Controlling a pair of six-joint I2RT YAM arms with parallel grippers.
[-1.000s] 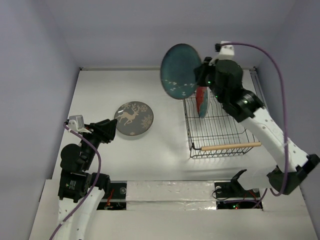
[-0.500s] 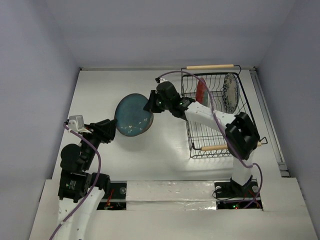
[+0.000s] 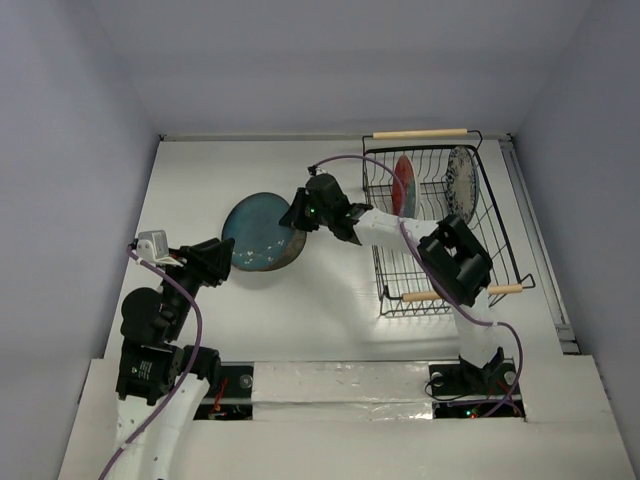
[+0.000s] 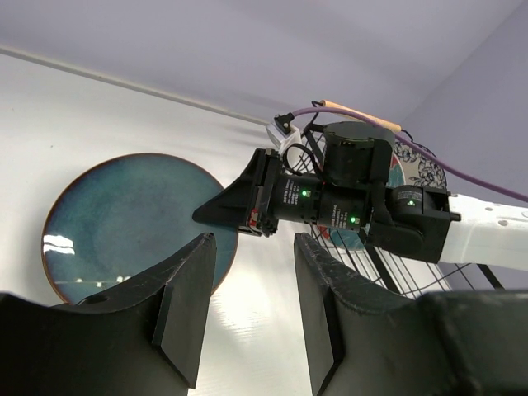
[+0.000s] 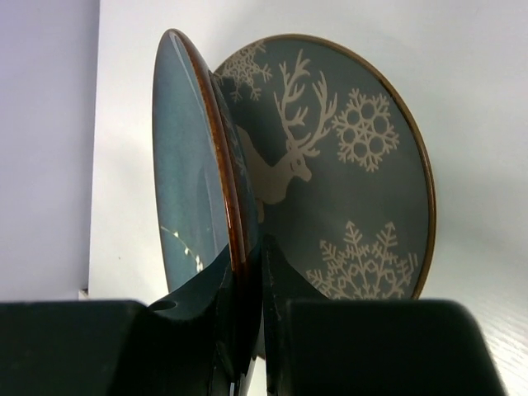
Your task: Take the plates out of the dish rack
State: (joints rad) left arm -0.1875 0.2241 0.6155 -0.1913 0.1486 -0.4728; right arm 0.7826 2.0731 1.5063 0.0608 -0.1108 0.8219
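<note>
My right gripper (image 3: 296,214) is shut on the rim of the dark teal plate (image 3: 260,232) and holds it tilted, low over the table left of the dish rack (image 3: 440,250). In the right wrist view the teal plate (image 5: 194,165) stands edge-on between my fingers, just over the grey deer plate (image 5: 346,165) lying beneath; from above the deer plate is almost hidden. The red plate (image 3: 403,185) and the white-blue floral plate (image 3: 461,183) stand upright in the rack. My left gripper (image 3: 205,262) is open and empty, near the teal plate (image 4: 132,223). The pale green plate is in the rack too, right beside the red plate.
The rack's wooden handles (image 3: 420,133) sit at its far and near ends. Grey walls close the table on the left, back and right. My right arm (image 3: 400,230) stretches across the rack's left side. A purple cable (image 3: 345,160) loops above it.
My right arm carried the teal plate from high over the rack, left and down, to just over the deer plate. The left arm has not moved.
</note>
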